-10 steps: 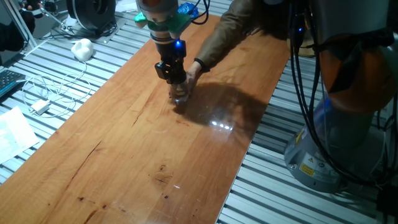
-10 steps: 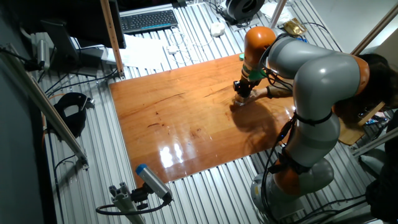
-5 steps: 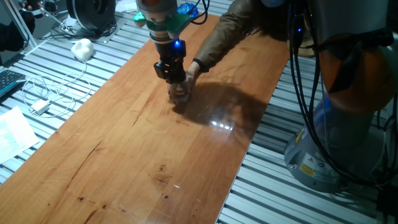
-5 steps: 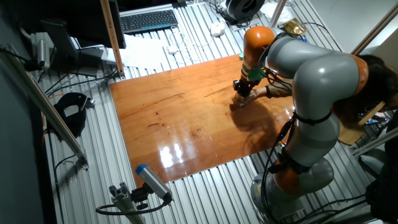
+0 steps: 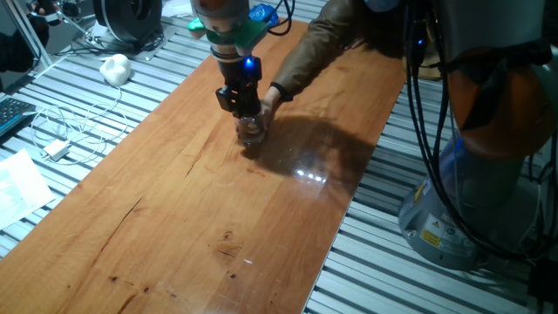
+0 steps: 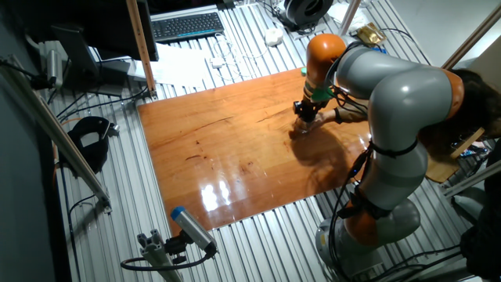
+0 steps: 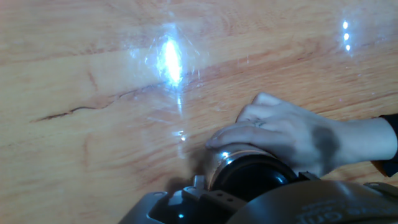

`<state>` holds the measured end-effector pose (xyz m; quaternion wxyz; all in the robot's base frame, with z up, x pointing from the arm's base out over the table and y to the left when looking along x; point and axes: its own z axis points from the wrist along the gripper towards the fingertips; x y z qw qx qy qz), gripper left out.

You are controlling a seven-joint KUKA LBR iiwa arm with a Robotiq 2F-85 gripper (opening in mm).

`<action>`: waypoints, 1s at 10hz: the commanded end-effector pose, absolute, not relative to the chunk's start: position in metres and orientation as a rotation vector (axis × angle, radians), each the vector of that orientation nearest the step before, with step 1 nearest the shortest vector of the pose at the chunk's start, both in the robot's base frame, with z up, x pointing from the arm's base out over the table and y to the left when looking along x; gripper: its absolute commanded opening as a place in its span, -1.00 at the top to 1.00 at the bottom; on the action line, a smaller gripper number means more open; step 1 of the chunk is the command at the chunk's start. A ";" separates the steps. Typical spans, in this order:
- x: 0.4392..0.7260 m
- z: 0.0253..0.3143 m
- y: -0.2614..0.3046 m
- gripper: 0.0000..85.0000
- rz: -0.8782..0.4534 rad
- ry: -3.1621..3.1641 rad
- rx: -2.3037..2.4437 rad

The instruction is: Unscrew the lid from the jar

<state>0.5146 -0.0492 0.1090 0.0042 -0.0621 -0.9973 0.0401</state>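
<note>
The small clear jar (image 5: 253,133) stands on the wooden board (image 5: 174,209), right under my gripper (image 5: 248,118). The fingers come straight down onto its top and are part open at the black lid (image 7: 252,179), which fills the bottom of the hand view. A person's hand (image 7: 280,134) wraps around the jar (image 7: 217,165) from the right and steadies it; the hand also shows in both fixed views (image 5: 270,103). In one fixed view the gripper (image 6: 304,117) hides most of the jar (image 6: 302,128).
The person's sleeved arm (image 5: 327,39) reaches in from the far side. A white lump (image 5: 115,67) and a white cable with adapter (image 5: 57,150) lie on the slatted table to the left. A keyboard (image 6: 186,26) lies behind the board. My arm's base (image 6: 376,219) stands at the board's edge.
</note>
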 end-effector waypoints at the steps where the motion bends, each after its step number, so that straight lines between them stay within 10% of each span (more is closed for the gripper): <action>1: 0.515 0.110 -0.049 -0.60 0.126 -3.126 -0.202; 4: 0.515 0.114 -0.050 -0.60 0.114 -3.085 -0.358; 5: 0.514 0.115 -0.051 -1.00 0.112 -3.055 -0.465; 10: 0.512 0.117 -0.050 -1.00 0.106 -2.958 -0.821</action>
